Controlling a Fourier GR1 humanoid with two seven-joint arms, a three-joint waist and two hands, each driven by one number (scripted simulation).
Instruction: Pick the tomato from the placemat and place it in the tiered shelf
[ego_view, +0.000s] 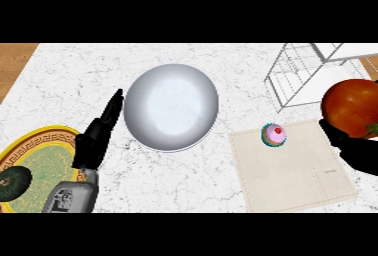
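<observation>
From the head view, the right robot hand (356, 148) is at the right edge. Its black fingers curl up around the tomato (353, 107) and hold it from below. The tomato is big, red and orange, with a bit of green at its side. It is up off the placemat (289, 170), above the mat's right side. The placemat is pale tan and lies flat on the white marble tabletop (81, 75).

A small cupcake (274, 135) with pink icing and a red dot on top sits near the mat's top edge.

The tiered shelf (306, 75) is made of thin white wire. It stands at the top right, just behind the tomato.

A round grey plate (171, 107) lies in the middle of the tabletop.

The left robot hand (97, 137) is just left of the plate. Its fingers are straight and point up, and it holds nothing.

At the lower left is a yellow and green plate (40, 152) with a patterned rim. A dark green round thing (13, 183) sits on it.
</observation>
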